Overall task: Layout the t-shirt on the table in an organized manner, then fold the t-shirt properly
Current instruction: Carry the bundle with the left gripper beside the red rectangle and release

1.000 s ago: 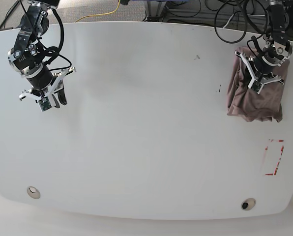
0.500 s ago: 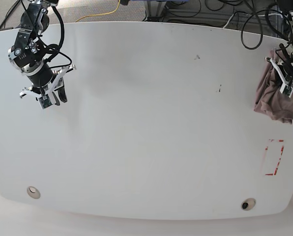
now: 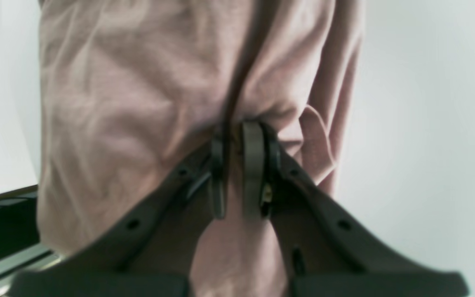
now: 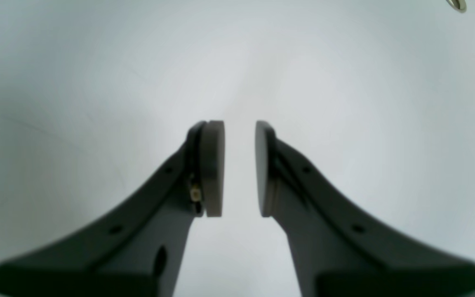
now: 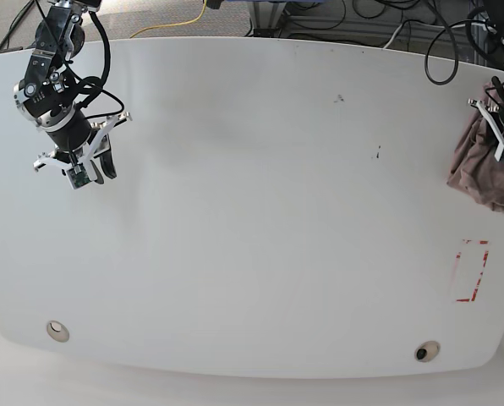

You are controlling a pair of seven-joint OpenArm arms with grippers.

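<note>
The t-shirt [image 5: 487, 169] is seen folded up and hanging at the far right edge of the base view, pinched at its upper part by the left gripper [image 3: 237, 165] — in the left wrist view the fingers [image 3: 254, 169] are pressed together on a gathered fold of the mauve fabric, with the rest of the cloth draped in loose vertical creases. Over the last second the garment has been carried from a spot well inside the worktop [image 5: 252, 211] out to its right rim, so that part of it is now cut off by the frame. The cloth is already a compact, folded bundle, and the layout and folding are judged done. Whether the shift is meant to drag the shirt open or to reposition it cannot be told.

The red dashed mark [image 5: 471, 271] lies below the shirt, apart from it. On the opposite side the right gripper [image 4: 239, 169] has stayed almost in place above bare worktop, its fingers held slightly apart and empty. A second grasp on the cloth is probably not needed.
</note>
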